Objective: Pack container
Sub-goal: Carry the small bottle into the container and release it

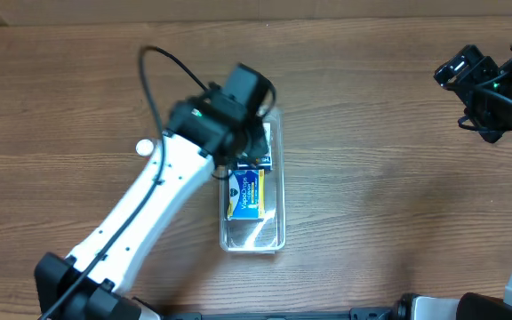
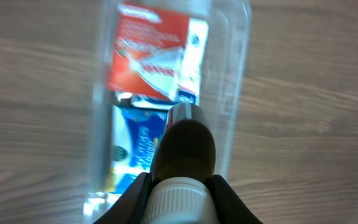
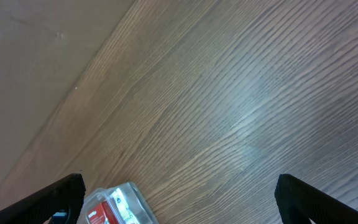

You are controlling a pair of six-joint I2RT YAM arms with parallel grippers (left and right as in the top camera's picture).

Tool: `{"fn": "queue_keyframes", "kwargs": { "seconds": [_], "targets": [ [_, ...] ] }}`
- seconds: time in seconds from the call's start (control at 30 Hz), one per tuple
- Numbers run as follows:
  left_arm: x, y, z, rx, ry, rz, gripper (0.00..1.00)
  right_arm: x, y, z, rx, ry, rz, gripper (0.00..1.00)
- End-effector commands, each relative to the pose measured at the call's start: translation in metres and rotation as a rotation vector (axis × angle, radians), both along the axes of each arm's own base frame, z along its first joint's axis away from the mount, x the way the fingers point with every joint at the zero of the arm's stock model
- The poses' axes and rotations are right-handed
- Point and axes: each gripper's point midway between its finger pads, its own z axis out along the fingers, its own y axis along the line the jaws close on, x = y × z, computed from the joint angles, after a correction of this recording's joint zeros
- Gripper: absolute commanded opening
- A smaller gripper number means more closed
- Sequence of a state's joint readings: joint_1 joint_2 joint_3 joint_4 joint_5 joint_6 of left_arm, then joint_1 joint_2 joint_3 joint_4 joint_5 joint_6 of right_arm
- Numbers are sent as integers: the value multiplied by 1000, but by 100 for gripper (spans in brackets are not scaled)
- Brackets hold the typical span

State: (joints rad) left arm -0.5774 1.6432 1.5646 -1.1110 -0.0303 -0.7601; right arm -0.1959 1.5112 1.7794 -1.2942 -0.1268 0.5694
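1. The long, narrow, clear plastic container (image 1: 254,238) lies on the wooden table, and everything below is placed from it.
2. The left gripper (image 2: 182,194) hangs directly above the container. Its fingers are clamped on the white ribbed cap of a dark brown bottle (image 2: 184,146).
3. The bottle hangs roughly upright from its cap, its base pointing down toward the container.
4. Inside the container, a red-and-white box (image 2: 151,53) fills one end. A blue-and-yellow box (image 1: 247,194) sits touching it at the middle.
5. The bottle is above these two boxes. The bare floor lies at the container's other end, past the blue-and-yellow box, with a thin strip along one long wall.
6. So the bottle probably needs to shift along the container toward that bare end before it goes down.
7. The right gripper (image 3: 179,186) is well apart from the container, off to one long side, with its fingers spread and empty. The left arm is far nearer.
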Motion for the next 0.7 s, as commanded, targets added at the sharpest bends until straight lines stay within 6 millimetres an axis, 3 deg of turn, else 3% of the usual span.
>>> {"fn": "queue_keyframes", "kwargs": {
  "seconds": [0.0, 0.17, 0.4, 0.47, 0.53, 0.6, 0.67],
  "targets": [
    [-15, -20, -20, -56, 50, 51, 5, 1, 0, 5, -1, -17, -1, 100],
    [-26, -29, -51, -27, 106, 53, 5, 1, 0, 5, -1, -17, -1, 100],
    [-20, -37, -83, -2, 151, 48, 9, 1, 0, 5, -1, -17, -1, 100],
    [-19, -46, -92, -24, 171, 37, 22, 1, 0, 5, -1, -17, -1, 100],
    [-16, -64, -91, -97, 167, -47, 44, 1, 0, 5, -2, -18, -1, 100],
    [-11, -80, -77, -189, 154, -118, 70, 1, 0, 5, -1, -17, -1, 100],
    [0, -85, -49, -257, 121, -160, 77, 1, 0, 5, -1, -17, -1, 100]
  ]
}}
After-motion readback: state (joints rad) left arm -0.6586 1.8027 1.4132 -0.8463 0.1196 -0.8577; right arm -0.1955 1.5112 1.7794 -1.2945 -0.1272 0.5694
